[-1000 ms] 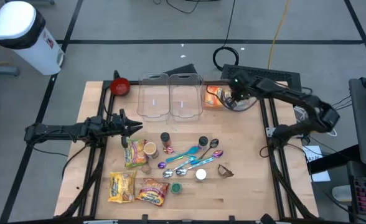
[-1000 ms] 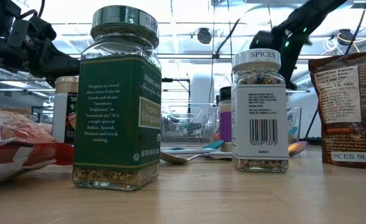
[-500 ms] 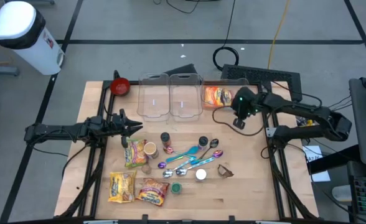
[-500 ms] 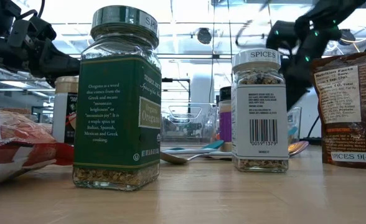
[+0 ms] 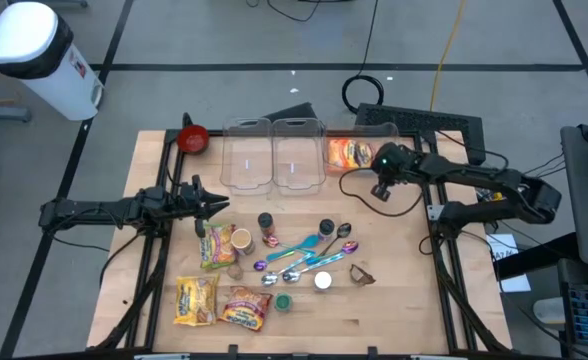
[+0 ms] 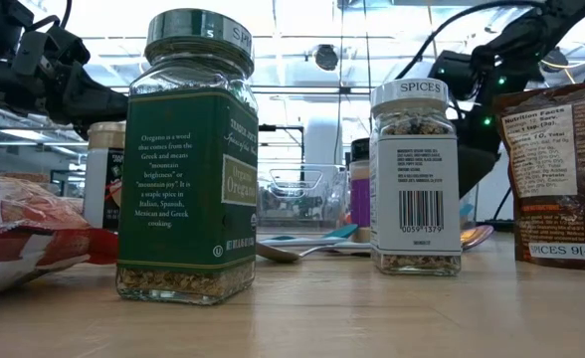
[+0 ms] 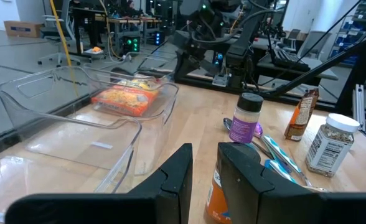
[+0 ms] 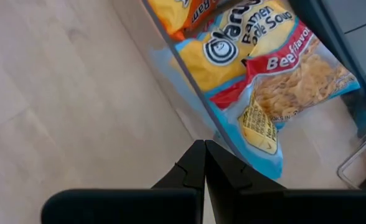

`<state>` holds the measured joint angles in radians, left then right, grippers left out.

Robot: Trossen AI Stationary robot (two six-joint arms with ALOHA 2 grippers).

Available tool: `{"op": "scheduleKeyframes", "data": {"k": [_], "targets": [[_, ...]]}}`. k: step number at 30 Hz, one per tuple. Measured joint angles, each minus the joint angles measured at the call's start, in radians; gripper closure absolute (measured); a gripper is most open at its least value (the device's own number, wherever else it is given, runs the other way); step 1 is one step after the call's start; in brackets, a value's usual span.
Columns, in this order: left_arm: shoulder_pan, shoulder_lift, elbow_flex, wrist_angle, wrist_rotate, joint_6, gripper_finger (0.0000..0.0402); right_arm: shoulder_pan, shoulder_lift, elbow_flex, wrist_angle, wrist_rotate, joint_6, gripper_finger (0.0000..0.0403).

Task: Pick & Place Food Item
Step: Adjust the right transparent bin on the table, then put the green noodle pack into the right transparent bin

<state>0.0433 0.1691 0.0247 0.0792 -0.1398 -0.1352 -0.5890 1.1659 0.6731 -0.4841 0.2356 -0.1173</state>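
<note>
Looming nearest in the low view, an oregano jar (image 6: 188,159) and a spice jar (image 6: 417,179), hiding most of what lies behind. Waiting toward the near edge of the tabletop (image 5: 394,290), seen all together only from above, several food packets (image 5: 196,300), unpicked. Hovering just beyond them, the left tool (image 5: 217,206), fingers slightly parted on nothing. Farther back, the right tool (image 5: 380,190), clenched and empty, just beside the clear bin (image 5: 374,128) at the far edge. Resting inside that bin, two ramen packets (image 5: 349,153), their labels legible only in the right wrist view. Judged from this: a placement finished, next pick not begun. Called for next: fingers opened wide, then lowered squarely over another packet.
</note>
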Motion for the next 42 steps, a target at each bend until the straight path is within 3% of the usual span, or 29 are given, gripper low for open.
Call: {"op": "scheduleKeyframes", "data": {"k": [13,19,23,33,42], "targets": [[0.000,0.000,0.000,0.000,0.001,0.000,0.0321,-0.007,0.062,0.000,0.060,0.008,0.000,0.0403],[0.000,0.000,0.000,0.000,0.001,0.000,0.0321,-0.007,0.063,0.000,0.061,0.064,0.000,0.0403],[0.000,0.000,0.000,0.000,0.001,0.000,0.0321,0.017,0.030,0.000,0.055,0.023,0.001,0.0403],[0.000,0.000,0.000,0.000,0.001,0.000,0.0321,0.182,-0.107,0.000,0.054,-0.081,0.060,0.0403],[0.000,0.000,0.000,0.000,0.001,0.000,0.0321,0.367,-0.162,0.000,0.100,-0.080,0.113,0.0403]]}}
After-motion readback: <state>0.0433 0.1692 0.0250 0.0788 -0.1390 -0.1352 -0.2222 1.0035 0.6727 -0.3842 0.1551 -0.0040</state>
